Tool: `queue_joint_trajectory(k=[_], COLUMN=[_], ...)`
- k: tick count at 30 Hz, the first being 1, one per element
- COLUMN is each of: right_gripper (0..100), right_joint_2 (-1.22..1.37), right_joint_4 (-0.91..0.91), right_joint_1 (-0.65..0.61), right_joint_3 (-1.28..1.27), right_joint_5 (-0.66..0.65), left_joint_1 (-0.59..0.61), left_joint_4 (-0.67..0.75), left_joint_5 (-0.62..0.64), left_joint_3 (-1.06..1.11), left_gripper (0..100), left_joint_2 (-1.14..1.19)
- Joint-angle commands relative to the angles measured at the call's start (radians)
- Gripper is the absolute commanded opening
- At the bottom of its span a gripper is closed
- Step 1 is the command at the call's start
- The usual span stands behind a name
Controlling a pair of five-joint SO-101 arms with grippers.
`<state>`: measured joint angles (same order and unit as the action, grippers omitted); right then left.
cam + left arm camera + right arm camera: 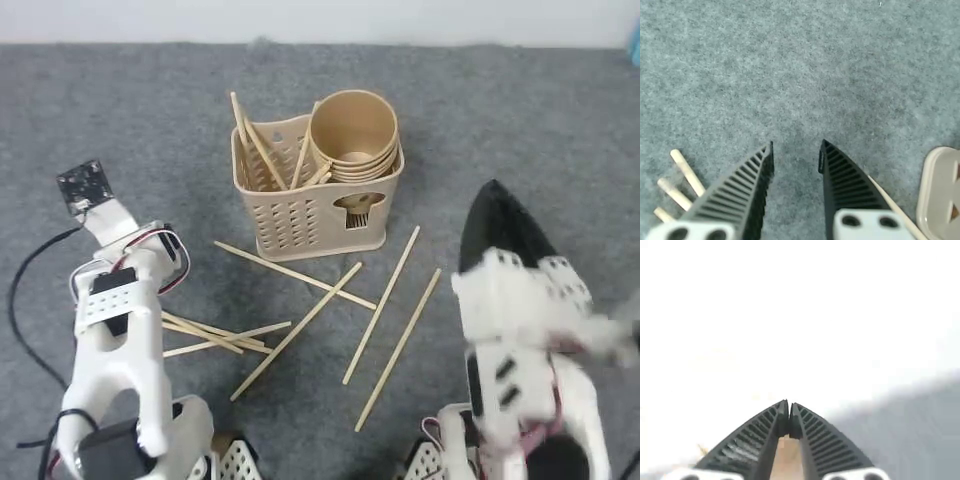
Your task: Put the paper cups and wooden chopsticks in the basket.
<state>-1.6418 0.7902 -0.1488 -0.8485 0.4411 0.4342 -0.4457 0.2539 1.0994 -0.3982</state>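
A beige perforated basket (300, 225) stands on the grey carpet and holds stacked paper cups (353, 135) and several wooden chopsticks (262, 150). Several more chopsticks (380, 305) lie loose on the carpet in front of it, and a small bundle (215, 335) lies beside the left arm. My left gripper (796, 150) hangs open over bare carpet, with chopstick ends (685, 172) to one side and the basket's corner (940, 195) to the other. My right gripper (789, 409) is shut and tilted upward; from above it (494, 195) sits to the right of the basket.
Grey carpet (500, 110) covers the floor up to a pale wall (320, 20) at the far edge. A black cable (25, 290) trails by the left arm. Both arm bases (200, 450) stand at the near edge.
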Motion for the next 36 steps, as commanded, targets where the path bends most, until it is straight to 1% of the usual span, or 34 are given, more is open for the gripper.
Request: queue_joint_trajectory(k=[1,3,5,7,12,14,16,19,23,25,27,31,33,36], right_gripper=[0.7,0.7,0.7,0.7,0.7,0.7,0.7,1.7,16.2,19.9,17.7,10.4,10.7,14.1], right_joint_2=[-0.053,-0.053,-0.045,-0.028,0.111,0.211,0.332,0.536,0.8,0.928,1.033,1.182,1.241,1.322], right_joint_4=[-0.186,-0.268,-0.28,-0.191,0.153,0.219,0.243,0.242,0.24,0.231,0.166,0.025,-0.025,-0.085], right_joint_1=[-0.07,-0.09,-0.096,-0.096,-0.101,-0.101,-0.094,-0.081,-0.091,-0.107,-0.101,-0.05,-0.038,-0.025], right_joint_3=[0.051,0.052,0.052,0.049,-0.018,-0.063,-0.104,-0.112,-0.104,-0.101,-0.101,-0.103,-0.103,-0.103], right_joint_5=[-0.015,-0.018,-0.02,-0.015,-0.012,0.003,0.038,0.037,0.046,0.048,0.048,0.048,0.048,0.051], left_joint_1=[0.005,0.005,0.005,0.005,0.005,0.005,0.005,0.005,0.005,0.005,0.009,0.017,0.017,0.017], left_joint_4=[0.028,0.028,0.028,0.028,0.028,0.028,0.028,0.026,0.026,0.026,0.026,0.026,0.026,0.026], left_joint_5=[-0.003,-0.003,-0.003,-0.003,-0.003,-0.003,-0.003,-0.003,-0.003,-0.003,-0.003,-0.003,-0.003,-0.003], left_joint_3=[-0.028,-0.028,-0.028,-0.028,-0.028,-0.028,-0.028,-0.028,-0.028,-0.028,-0.028,-0.028,-0.028,-0.028], left_gripper=[14,14,14,14,14,14,14,14,14,14,14,14,14,14], left_joint_2=[0.0,0.0,0.0,0.0,0.0,0.0,0.0,0.0,0.0,0.0,0.0,0.0,0.0,0.0])
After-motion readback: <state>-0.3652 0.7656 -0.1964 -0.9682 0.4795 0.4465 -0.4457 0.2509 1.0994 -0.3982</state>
